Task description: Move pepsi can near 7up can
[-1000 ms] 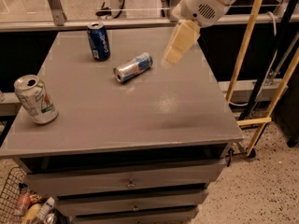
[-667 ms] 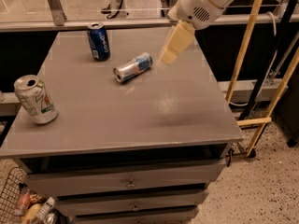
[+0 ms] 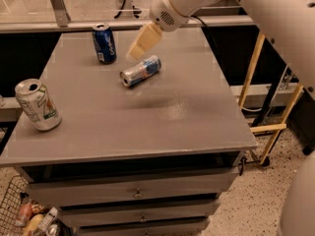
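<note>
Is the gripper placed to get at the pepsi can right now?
Probably yes. The gripper hangs close beside the upright pepsi can, with nothing between them. The slim can lying on its side is nearer the camera, off that path.

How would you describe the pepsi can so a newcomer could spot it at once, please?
On the grey table, look to the far left corner: the pepsi can stands upright there, left of the hovering end effector. Unlike the silver-and-blue can lying on its side nearby and the pale 7up can at the near left edge, it is dark blue with white lettering.
</note>
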You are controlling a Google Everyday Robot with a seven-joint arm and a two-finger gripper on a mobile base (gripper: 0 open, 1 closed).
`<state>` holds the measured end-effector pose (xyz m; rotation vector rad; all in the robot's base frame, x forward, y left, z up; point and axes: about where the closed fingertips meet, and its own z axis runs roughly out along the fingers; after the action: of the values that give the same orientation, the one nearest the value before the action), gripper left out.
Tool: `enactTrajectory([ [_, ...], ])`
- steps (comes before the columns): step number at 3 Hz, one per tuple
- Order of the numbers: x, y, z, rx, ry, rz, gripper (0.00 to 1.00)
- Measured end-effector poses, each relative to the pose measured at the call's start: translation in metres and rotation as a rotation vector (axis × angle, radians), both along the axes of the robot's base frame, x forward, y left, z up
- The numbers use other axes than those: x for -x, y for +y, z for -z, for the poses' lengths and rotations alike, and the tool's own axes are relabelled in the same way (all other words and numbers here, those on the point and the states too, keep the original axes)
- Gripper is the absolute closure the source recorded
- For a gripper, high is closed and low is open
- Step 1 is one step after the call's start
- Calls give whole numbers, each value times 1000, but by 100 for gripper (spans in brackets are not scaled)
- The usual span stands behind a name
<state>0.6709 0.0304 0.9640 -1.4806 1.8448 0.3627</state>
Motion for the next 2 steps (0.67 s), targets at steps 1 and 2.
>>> enactTrajectory([
  [1,-32,34,5,-57,-19,63,0],
  [2,-56,64,16,-88,-14,101,0],
])
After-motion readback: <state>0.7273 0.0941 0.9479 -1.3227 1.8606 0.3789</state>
